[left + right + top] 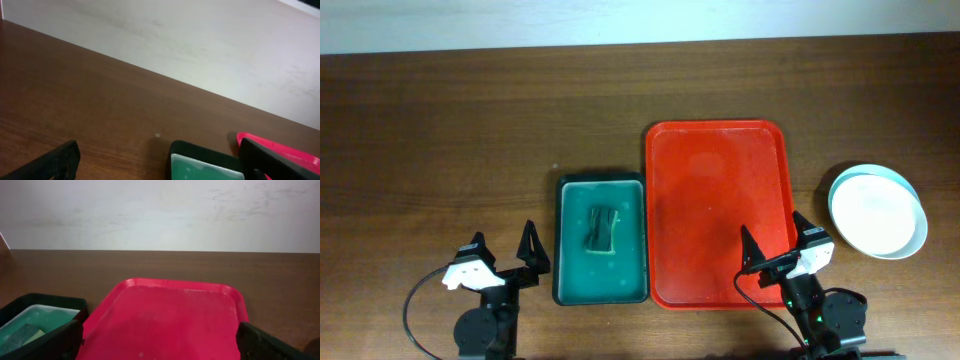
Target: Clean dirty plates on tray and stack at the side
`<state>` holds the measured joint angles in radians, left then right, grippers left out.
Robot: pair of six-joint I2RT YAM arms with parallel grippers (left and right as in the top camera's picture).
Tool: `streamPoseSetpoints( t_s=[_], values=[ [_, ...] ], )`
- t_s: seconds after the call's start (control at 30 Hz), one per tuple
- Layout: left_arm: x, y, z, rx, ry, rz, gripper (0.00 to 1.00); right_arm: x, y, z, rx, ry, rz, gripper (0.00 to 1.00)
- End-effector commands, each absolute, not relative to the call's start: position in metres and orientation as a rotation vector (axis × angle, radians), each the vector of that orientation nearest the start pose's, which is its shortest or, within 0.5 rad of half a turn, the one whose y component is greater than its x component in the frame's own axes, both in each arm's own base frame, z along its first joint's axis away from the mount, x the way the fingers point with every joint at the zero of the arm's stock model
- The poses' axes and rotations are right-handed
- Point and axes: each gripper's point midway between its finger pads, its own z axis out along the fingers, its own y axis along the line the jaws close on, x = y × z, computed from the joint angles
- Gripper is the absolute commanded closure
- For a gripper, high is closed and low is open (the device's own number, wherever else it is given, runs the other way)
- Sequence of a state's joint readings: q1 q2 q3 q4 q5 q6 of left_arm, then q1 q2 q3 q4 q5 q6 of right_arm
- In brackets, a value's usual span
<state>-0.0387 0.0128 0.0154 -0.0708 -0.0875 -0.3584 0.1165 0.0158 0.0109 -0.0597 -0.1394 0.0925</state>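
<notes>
Overhead: tray [718,215] glossy red, rounded corners, raised rim, on desk [440,120]. Plates [877,210] stacked just right of tray, white to pale mint. Green sponge tray [602,238] just left of tray. My left tool [503,242] and right tool [772,232] both spread, released. Left wrist: tray corner at right. Right wrist: tray ahead, faint whitish streaks.

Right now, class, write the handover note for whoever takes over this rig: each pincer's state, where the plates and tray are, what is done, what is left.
Left pincer: open, empty, left of the sponge tray.
Right pincer: open, empty, over the red tray, at its near right corner.
Plates: stacked on the table, right of the red tray; the top one looks clean, count unclear.
Sponge: lying in the sponge tray.
Done: red tray holds no plates.
Left: seemingly nothing; check the stack.
</notes>
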Motion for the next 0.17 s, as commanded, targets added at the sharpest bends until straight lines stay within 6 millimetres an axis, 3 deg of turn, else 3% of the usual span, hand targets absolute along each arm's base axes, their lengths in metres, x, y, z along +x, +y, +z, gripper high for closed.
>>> streamPoseSetpoints(
  t_s=[0.0, 0.13],
  values=[
    [0.2457, 0.0091, 0.159, -0.33, 1.609, -0.205, 0.01, 0.2404, 0.0516, 0.1589, -0.132, 1.638, 0.269, 0.02],
    [0.2457, 0.0091, 0.159, -0.33, 1.609, -0.205, 0.01, 0.2404, 0.0516, 0.1589, -0.132, 1.638, 0.269, 0.02]
  ],
)
